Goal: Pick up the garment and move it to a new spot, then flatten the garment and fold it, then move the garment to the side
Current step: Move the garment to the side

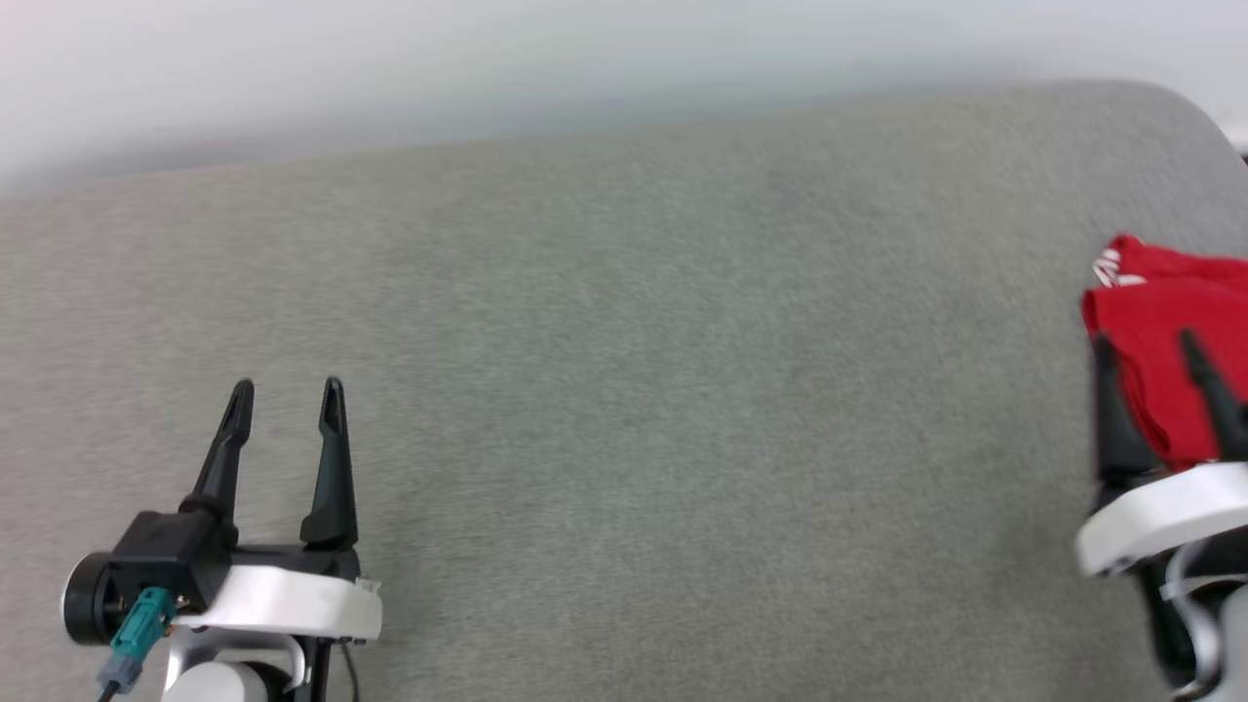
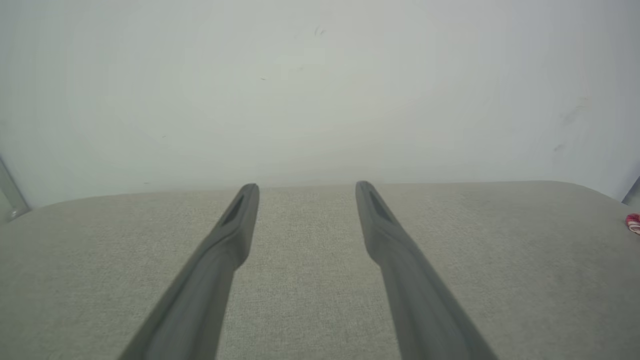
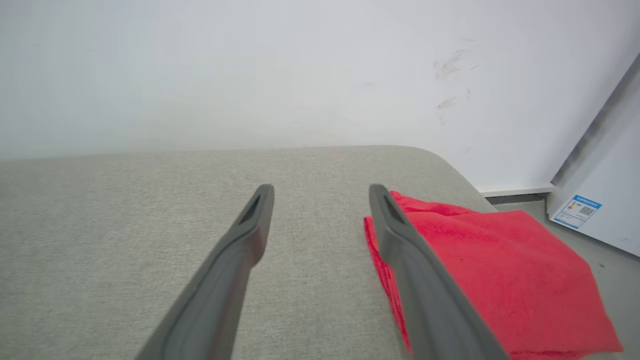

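The red garment (image 1: 1170, 331) lies folded into a compact stack at the far right of the grey cushioned surface (image 1: 624, 409), a bit of white striped trim showing at its top corner. From the right wrist it appears as a plain red rectangle, the garment (image 3: 490, 270) lying close to the surface's right edge. My right gripper (image 1: 1149, 343) hovers open over the garment's left part, nothing between its fingers (image 3: 400, 235). At the lower left my left gripper (image 1: 288, 392) stands open above bare fabric, far from the garment. A sliver of the garment (image 2: 633, 223) shows at the left wrist view's right edge.
A white wall (image 3: 300, 75) rises behind the surface. Right of the surface's rounded corner stand a grey floor strip and a white appliance (image 3: 600, 190) with a label. The broad middle of the cushion separates the two grippers.
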You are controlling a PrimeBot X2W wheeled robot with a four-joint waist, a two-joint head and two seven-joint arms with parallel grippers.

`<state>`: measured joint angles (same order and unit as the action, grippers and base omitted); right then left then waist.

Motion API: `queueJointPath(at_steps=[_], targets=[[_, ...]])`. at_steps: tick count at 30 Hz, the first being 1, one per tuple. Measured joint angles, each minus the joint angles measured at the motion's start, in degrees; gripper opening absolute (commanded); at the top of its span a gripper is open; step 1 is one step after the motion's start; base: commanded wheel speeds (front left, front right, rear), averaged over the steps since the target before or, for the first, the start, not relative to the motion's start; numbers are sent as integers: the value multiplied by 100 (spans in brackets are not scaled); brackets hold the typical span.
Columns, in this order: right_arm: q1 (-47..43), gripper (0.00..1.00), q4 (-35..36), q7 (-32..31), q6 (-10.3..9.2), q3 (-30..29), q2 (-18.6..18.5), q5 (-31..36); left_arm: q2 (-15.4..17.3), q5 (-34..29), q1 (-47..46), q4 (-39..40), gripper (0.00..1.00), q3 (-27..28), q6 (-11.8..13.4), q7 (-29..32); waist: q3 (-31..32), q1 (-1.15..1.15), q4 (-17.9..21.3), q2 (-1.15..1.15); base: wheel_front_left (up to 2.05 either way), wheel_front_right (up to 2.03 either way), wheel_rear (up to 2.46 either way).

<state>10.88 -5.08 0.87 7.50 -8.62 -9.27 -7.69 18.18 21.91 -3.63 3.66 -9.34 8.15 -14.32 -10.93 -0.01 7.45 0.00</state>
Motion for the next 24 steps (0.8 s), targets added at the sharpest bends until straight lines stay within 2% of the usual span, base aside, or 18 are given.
queueJointPath(at_steps=[3,11,17,24], targets=[[-252,100,250,44,3,222,193,14,43,-41,93,-145,100,5,41,-4,206,0,-157,0,0,0,0],[-1055,100,790,-115,1,623,301,12,16,-91,378,-597,100,-169,34,-7,813,0,-402,0,0,0,0],[-1545,100,1210,-342,1,661,394,27,-32,-89,603,-782,100,-285,34,0,1184,0,-479,0,0,0,0],[-1736,100,1363,-454,1,683,464,11,-83,-13,689,-1017,100,-303,-43,-26,1291,0,-511,0,0,0,0]])
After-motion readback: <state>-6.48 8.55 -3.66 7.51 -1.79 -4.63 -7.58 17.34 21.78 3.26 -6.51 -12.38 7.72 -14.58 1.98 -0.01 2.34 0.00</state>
